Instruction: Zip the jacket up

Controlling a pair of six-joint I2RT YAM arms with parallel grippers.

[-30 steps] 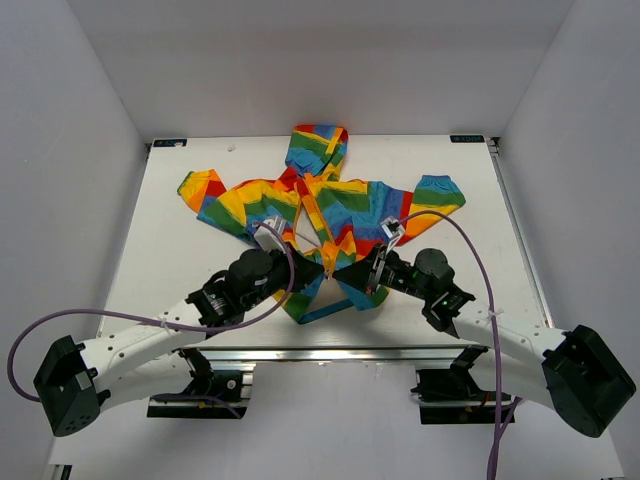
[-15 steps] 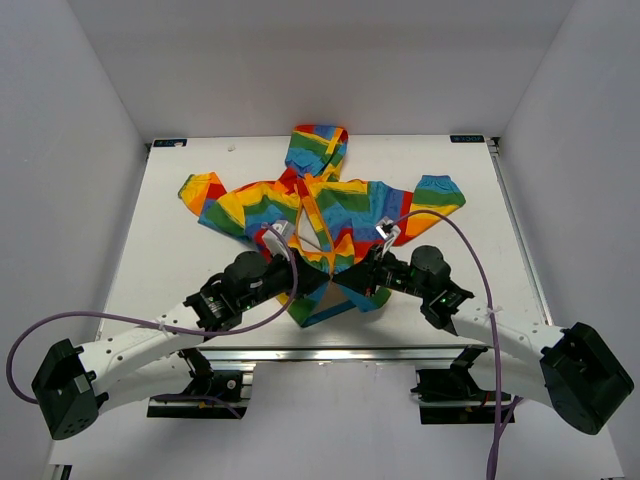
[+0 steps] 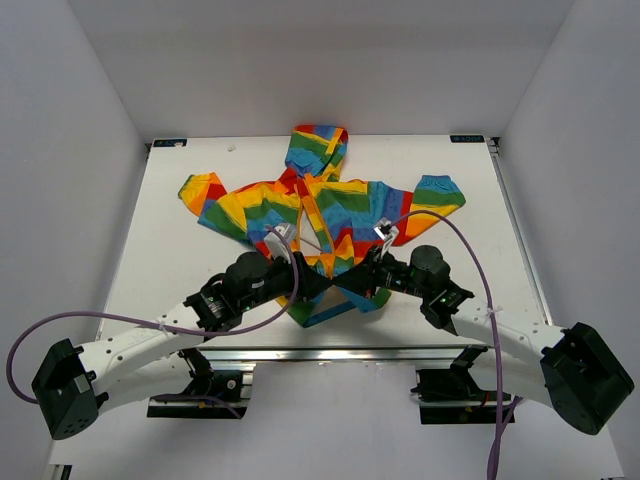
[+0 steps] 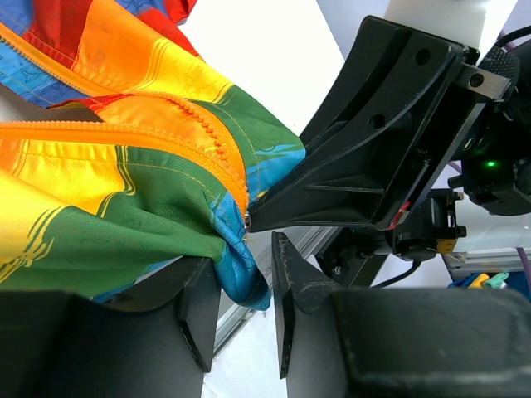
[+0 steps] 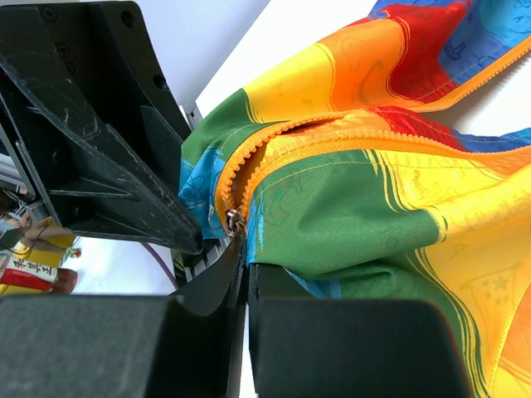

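1. White tabletop (image 3: 180,270), white walls all round. On it the jacket (image 3: 345,205) lies spread out, hood (image 3: 318,150) at the far side and front open in a V. Its hem (image 3: 318,314) is bunched up at the near edge, where both arms meet.
2. Grips: the left gripper (image 4: 243,274) is closing on the blue hem corner just below the zipper's bottom end. The right gripper (image 5: 246,261) is pressed together right under the slider (image 5: 235,221). It looks like it has the pull, though the tab itself is hidden.
3. That slider sits at the very bottom of the teeth (image 5: 332,139), so basically the whole zip is left to do, imo.
4. Tip for the pull: the left one anchors the hem and tugs gently toward the bases, while the right one draws the slider straight along the teeth toward the hood. Go for a taut track and no sideways yank, or fabric will likely snag in the slider.
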